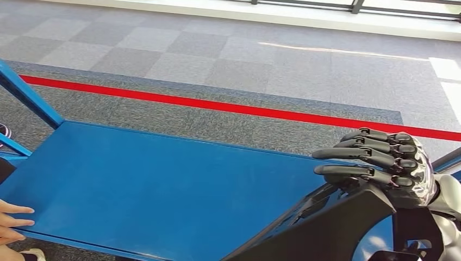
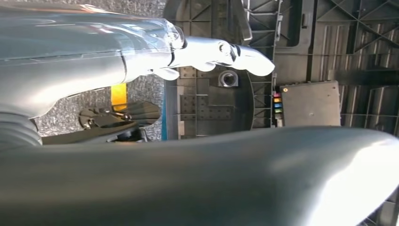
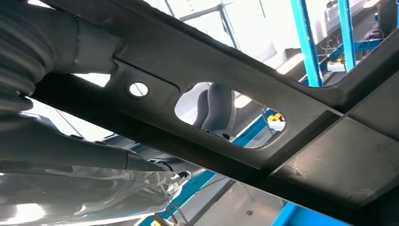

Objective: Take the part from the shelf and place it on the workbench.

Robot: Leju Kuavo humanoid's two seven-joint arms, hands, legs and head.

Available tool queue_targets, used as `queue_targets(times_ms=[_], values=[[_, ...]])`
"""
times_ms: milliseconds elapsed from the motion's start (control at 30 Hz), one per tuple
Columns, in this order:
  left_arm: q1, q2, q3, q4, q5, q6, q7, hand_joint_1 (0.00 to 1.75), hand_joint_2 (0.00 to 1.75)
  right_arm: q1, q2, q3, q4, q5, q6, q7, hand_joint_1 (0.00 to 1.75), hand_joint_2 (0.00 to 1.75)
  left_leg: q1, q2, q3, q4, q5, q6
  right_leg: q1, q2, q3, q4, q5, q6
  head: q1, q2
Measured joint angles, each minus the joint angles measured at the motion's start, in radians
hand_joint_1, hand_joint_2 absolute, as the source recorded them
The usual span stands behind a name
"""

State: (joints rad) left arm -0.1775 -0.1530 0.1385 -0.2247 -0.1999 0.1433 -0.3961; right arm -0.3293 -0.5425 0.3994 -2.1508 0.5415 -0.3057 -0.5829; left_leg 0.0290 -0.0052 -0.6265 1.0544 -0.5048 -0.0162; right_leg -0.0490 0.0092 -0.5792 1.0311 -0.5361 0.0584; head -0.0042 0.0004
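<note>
Head view shows the right hand (image 1: 380, 163) curled over the top edge of the black part (image 1: 326, 228), gripping it just above the blue workbench (image 1: 152, 179). Left hand (image 2: 221, 52) lies against the part's ribbed underside, fingers extended; whether it grips, I cannot tell. Such a one-edge hold may let the panel swing or slip while lowering, and a person's hand (image 1: 13, 220) rests on the bench's near left corner.
</note>
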Motion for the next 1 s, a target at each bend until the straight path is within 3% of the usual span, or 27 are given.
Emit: queue_targets(times_ms=[1000], values=[[0.016, 0.0, 0.0, 0.0, -0.024, -0.005, 0.017, 0.0, 0.0, 0.035, 0.0, -0.005, -0.007, 0.017, -0.021, -0.001, 1.75, 1.75, 0.0, 0.0, 0.004, -0.003, 0.002, 0.002, 0.0, 0.0, 0.0, 0.001, 0.001, 0.003, 0.0, 0.0]])
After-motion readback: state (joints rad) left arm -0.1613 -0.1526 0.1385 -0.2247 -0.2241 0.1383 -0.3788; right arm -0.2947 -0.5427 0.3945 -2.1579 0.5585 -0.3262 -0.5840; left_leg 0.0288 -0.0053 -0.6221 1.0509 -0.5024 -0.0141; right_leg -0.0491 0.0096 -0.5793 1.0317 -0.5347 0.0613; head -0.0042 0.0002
